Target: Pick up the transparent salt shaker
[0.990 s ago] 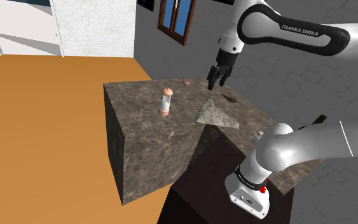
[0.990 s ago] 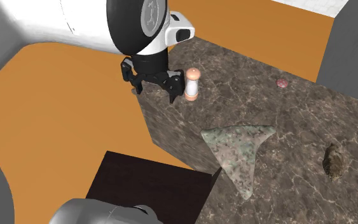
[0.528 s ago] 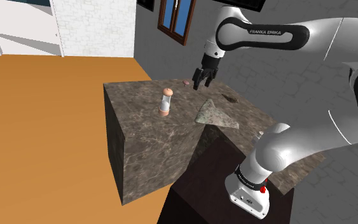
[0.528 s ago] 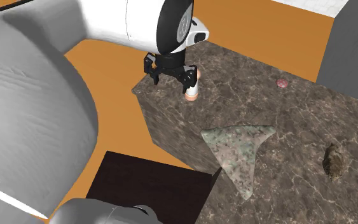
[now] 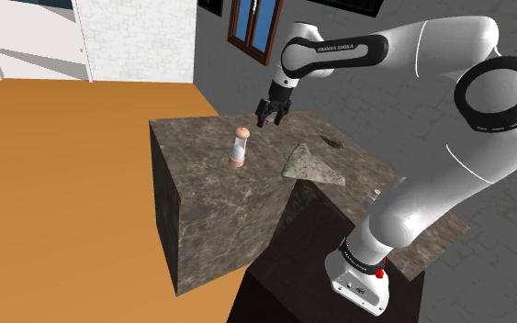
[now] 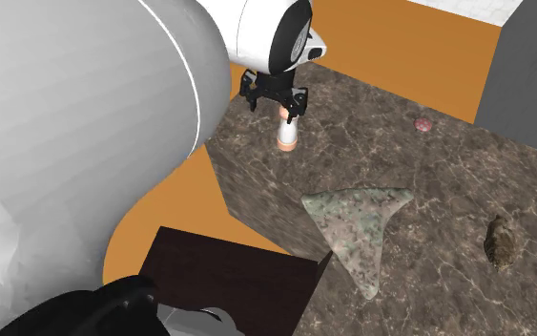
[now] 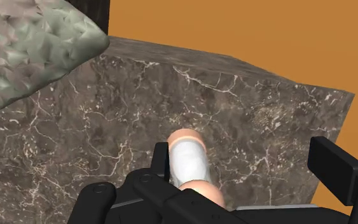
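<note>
Swinging left since a second ago, the gripper point(image 5: 268, 117) now hangs close over the salt shaker point(image 5: 239, 147), fingers apart. It stands upright, long axis vertical, near the left edge of the marbled counter point(image 5: 210, 197), with orange floor point(image 5: 63, 183) beyond.

Domestic interior, simulated. A wood-framed window point(image 5: 250, 26) and a dark picture frame point(image 5: 210, 5) hang on a grey wall point(image 5: 212, 64) beside a white stone wall point(image 5: 137, 37). The orange floor point(image 5: 63, 183) carries a marble-patterned counter point(image 5: 210, 211).
</note>
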